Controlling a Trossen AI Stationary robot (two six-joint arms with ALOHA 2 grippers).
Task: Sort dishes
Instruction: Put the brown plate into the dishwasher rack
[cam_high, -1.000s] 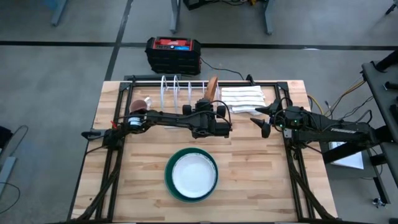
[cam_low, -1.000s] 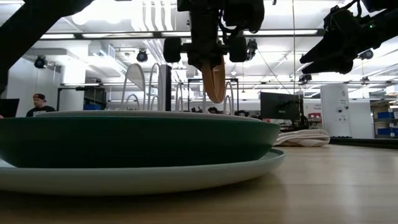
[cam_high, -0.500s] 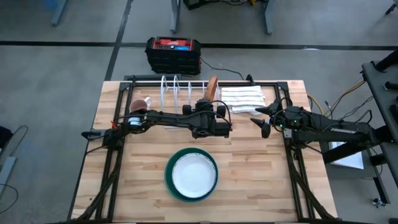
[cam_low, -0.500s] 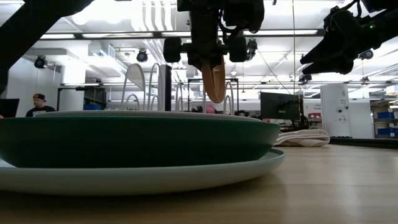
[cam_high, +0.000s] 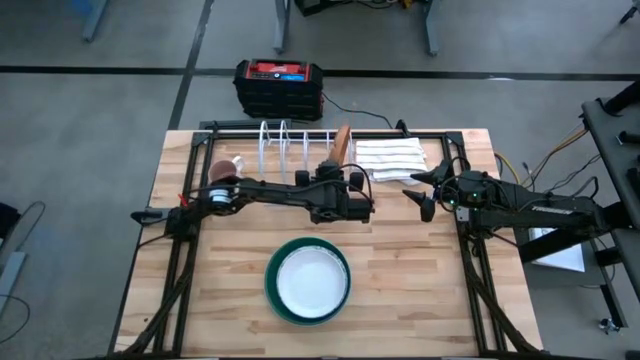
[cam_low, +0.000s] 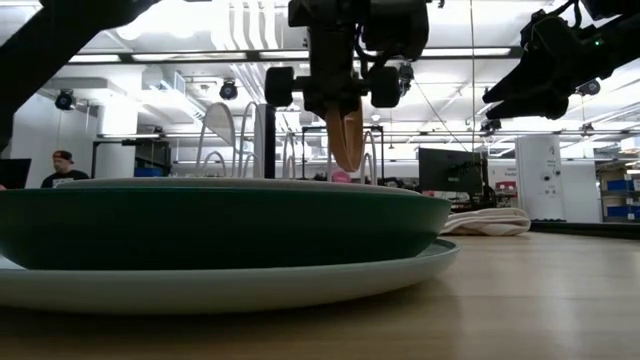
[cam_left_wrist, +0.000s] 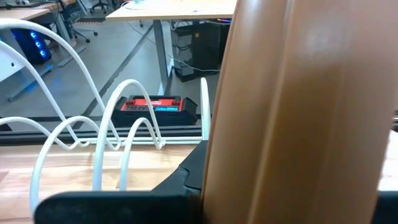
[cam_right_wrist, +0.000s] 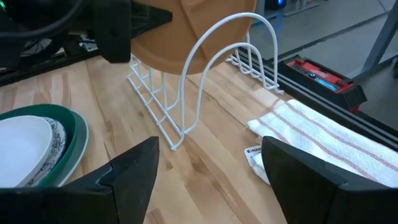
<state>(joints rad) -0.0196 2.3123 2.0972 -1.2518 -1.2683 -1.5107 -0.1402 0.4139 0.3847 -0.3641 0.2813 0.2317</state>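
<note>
My left gripper (cam_high: 340, 168) is shut on the small brown plate (cam_high: 342, 145), which stands on edge at the right end of the white wire rack (cam_high: 290, 145). In the low view the plate (cam_low: 347, 140) hangs among the rack's loops. I cannot tell whether it touches them. The other dishes are stacked near the table's front: a white plate (cam_high: 309, 279) lies on top and the dark green plate's rim (cam_high: 272, 270) shows around it. My right gripper (cam_high: 420, 196) stands open at the right, holding nothing. My left gripper pinches the brown plate's rim on its near side (cam_left_wrist: 224, 180), one finger (cam_left_wrist: 124, 200) on each face. The fingers come from the table's near side, slanting a little down. The plate is upright on edge and hangs below the fingers, clear of the table.
A folded white striped cloth (cam_high: 392, 158) lies right of the rack. A small mug (cam_high: 222, 172) stands at its left. A black and red box (cam_high: 279, 87) sits on the floor beyond the far edge. Bare wood lies on both sides of the stack.
</note>
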